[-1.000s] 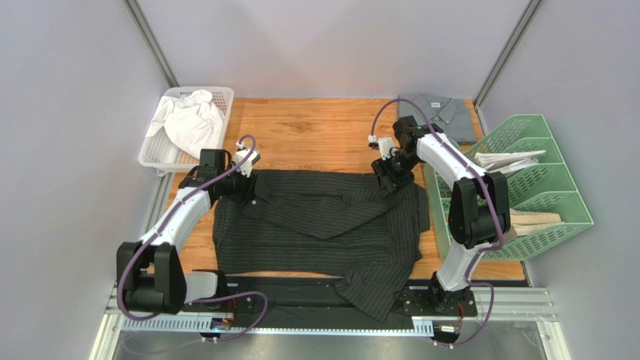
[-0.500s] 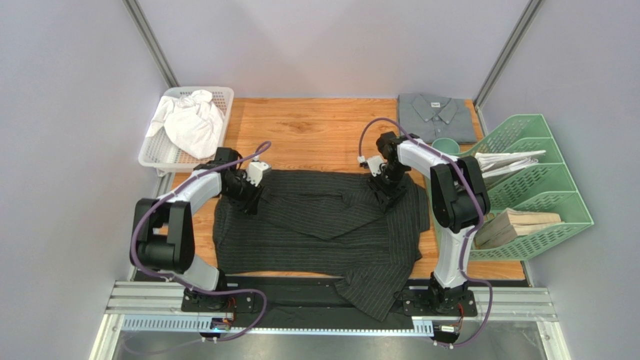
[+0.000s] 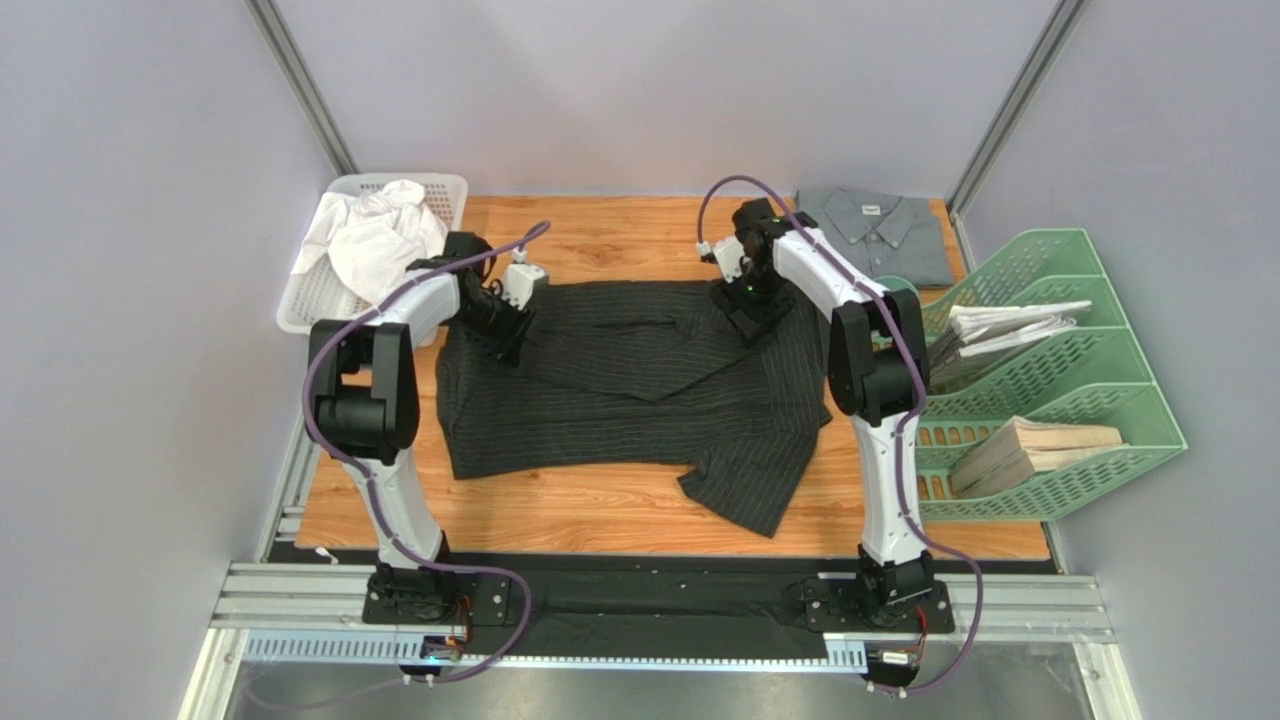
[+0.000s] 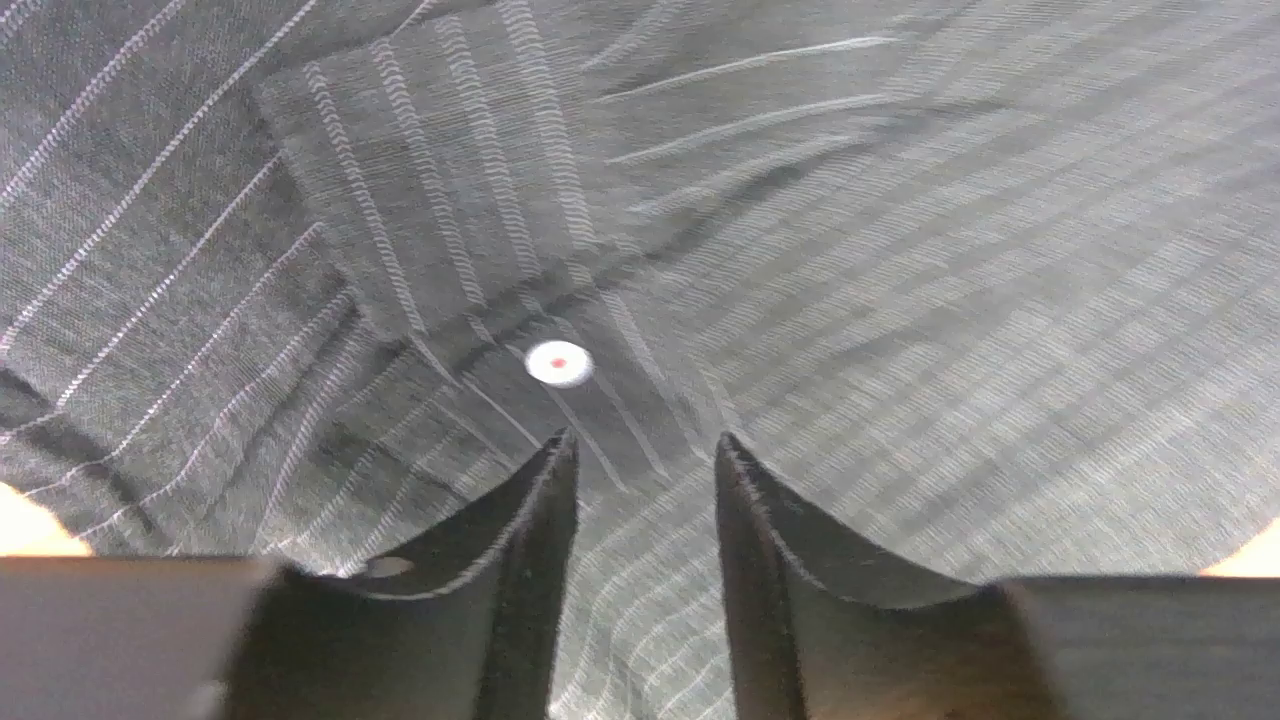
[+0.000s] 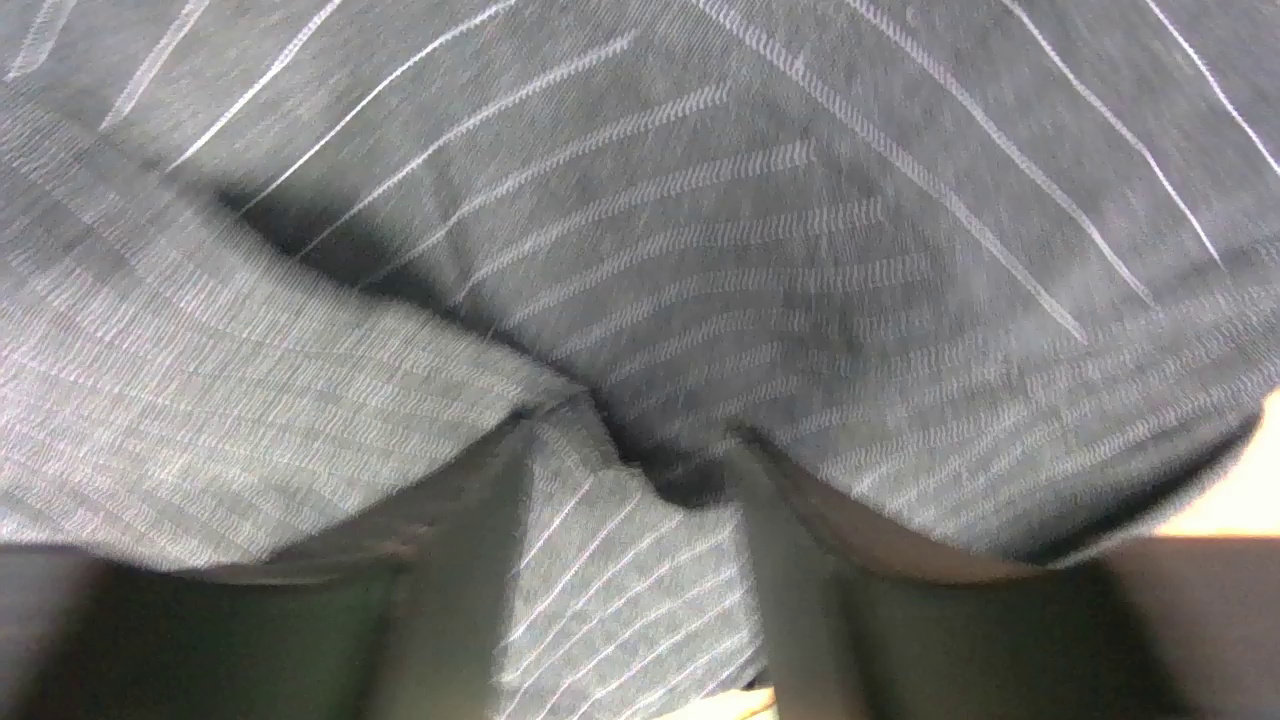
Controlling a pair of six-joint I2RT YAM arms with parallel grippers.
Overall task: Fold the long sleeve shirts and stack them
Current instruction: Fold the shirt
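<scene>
Black shirt (image 3: 646, 383): spread flat on the worktop (image 3: 631, 240), one sleeve trailing toward the near edge.
Left fingers (image 3: 508, 320): clamped on the shirt's far-left edge, cloth pinched between them.
Right fingers (image 3: 750, 312): clamped on its far-right edge, cloth bunched between them.
Grey shirt (image 3: 879, 228): folded, on the worktop's far right corner.

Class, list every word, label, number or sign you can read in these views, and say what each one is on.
No text is legible in any view.
The collar label on the grey shirt: too small to read.
The papers in the green rack: too small to read.
The black pinstriped shirt and its button: no lettering shows.
</scene>
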